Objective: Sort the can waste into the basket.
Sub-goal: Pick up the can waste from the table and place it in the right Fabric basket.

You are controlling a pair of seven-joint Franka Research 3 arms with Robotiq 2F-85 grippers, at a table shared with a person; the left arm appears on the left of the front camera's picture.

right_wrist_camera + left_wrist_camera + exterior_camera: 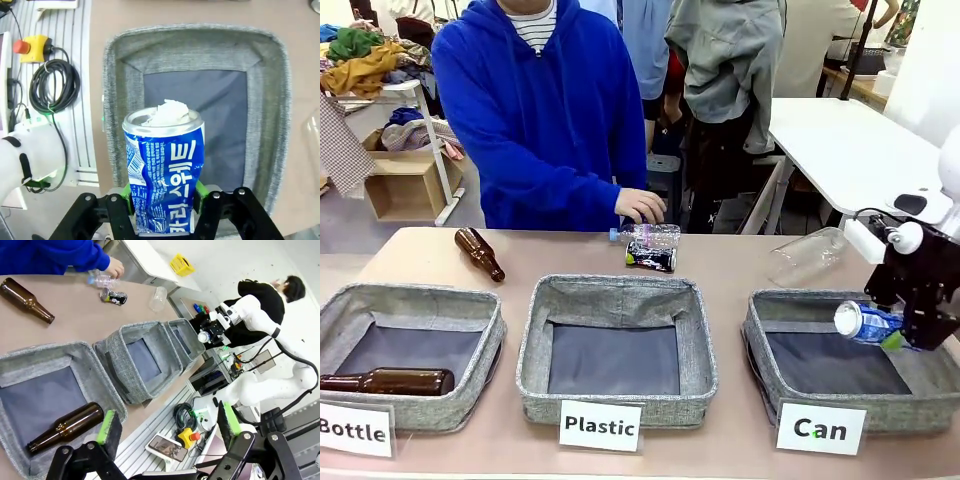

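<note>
A blue and white can [868, 322] hangs tilted over the right side of the grey basket [765, 345] carded "Can". My right gripper [897, 337] is shut on it. In the right wrist view the crumpled can [165, 170] sits between the green pads of the gripper [164, 192], above the basket's dark liner and its rim [120, 100]. A black dented can [650, 258] lies at the far middle of the table, also in the left wrist view as the black can [114, 297]. My left gripper [169, 422] stands open clear of the left bin, holding nothing.
The person's hand [642, 205] rests on a clear plastic bottle [652, 235] just behind the black can. Another clear bottle [807, 256] lies at the far right. One brown bottle [480, 253] lies on the table, another [390, 381] inside the "Bottle" bin [420, 300]. The "Plastic" bin [615, 400] stands in the middle.
</note>
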